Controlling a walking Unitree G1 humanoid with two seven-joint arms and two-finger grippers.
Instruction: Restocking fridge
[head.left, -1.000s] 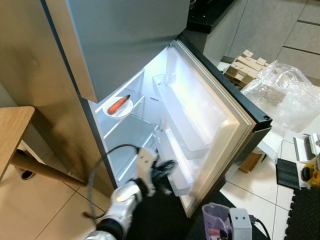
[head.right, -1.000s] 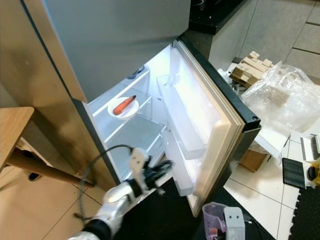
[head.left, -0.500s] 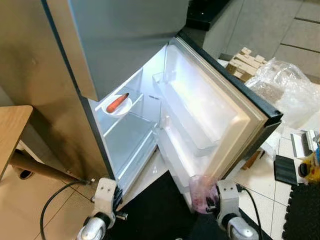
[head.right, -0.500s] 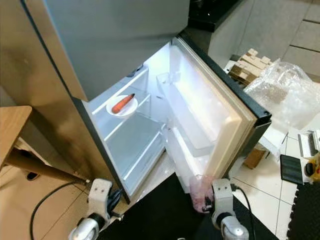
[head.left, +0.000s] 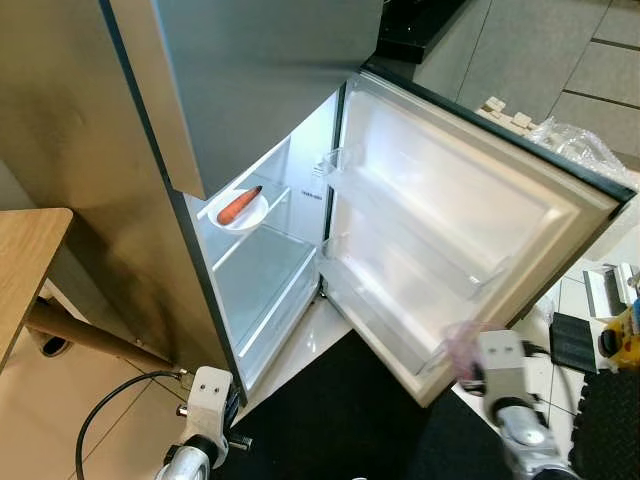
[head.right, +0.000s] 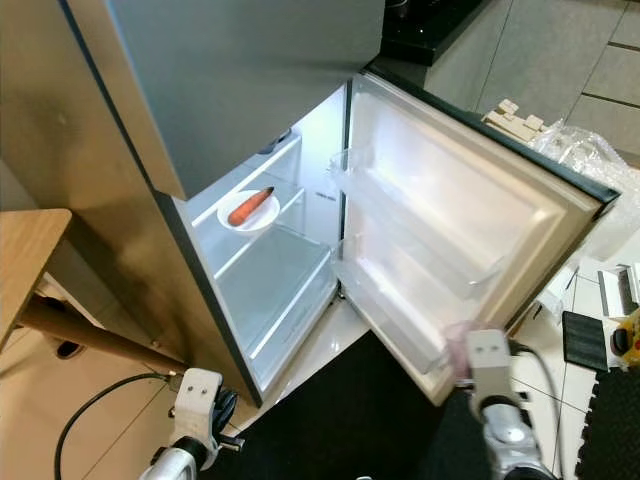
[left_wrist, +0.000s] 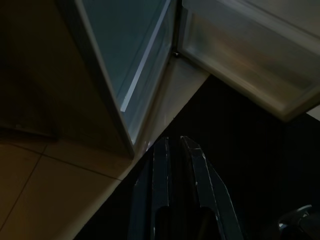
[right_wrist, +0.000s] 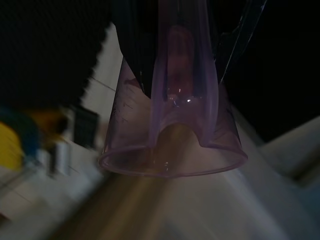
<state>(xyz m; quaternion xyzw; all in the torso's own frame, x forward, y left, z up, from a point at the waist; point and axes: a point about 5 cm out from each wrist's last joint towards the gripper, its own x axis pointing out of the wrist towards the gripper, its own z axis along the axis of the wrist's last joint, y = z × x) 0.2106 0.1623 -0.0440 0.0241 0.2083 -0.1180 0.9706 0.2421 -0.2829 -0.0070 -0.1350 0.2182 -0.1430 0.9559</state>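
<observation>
The fridge (head.left: 250, 280) stands with its lower door (head.left: 470, 230) swung wide, its door shelves bare. Inside, a carrot (head.left: 238, 205) lies on a white plate (head.left: 250, 217) on an upper shelf. My right gripper (right_wrist: 180, 75) is shut on a translucent purple measuring cup (right_wrist: 172, 135), held at the door's lower outer corner (head.left: 462, 345). My left gripper (left_wrist: 175, 150) hangs low over the black mat by the fridge's base, fingers together and holding nothing.
A wooden table (head.left: 25, 260) stands at the left with a slanted leg. A black mat (head.left: 330, 420) lies before the fridge. Crumpled plastic wrap (head.left: 590, 150), wooden blocks (head.left: 505, 112) and small items (head.left: 610, 330) sit on the tiles at the right. A cable (head.left: 110, 420) loops by my left arm.
The fridge door has swung much wider open. My right gripper with the purple cup has moved right along with the door's edge. My left arm has drawn back and down from the door.
</observation>
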